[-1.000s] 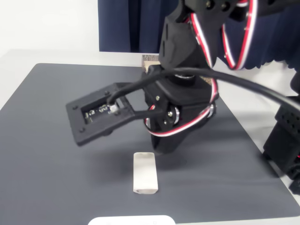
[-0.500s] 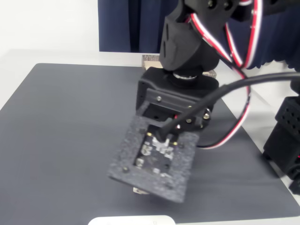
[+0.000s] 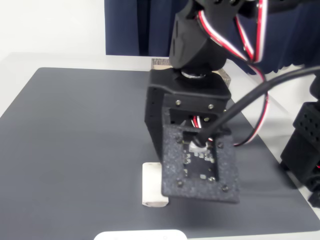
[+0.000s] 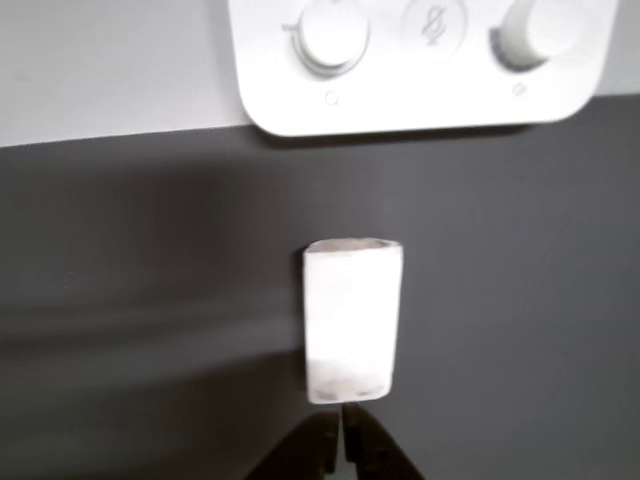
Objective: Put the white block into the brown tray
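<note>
Wrist view shows the white block lying lengthwise on the dark grey mat, open mat on both its long sides. The gripper sits just below the block's near end, its dark fingertips closed together on nothing. Beyond the block's far end, at the mat's edge, lies a flat white device with knobs. Seen from the fixed view, the block lies near the mat's front edge, partly hidden by the black camera plate. Half a second ago that plate covered nearly all of it; the wrist has since rotated. The brown tray's corner peeks behind the arm.
</note>
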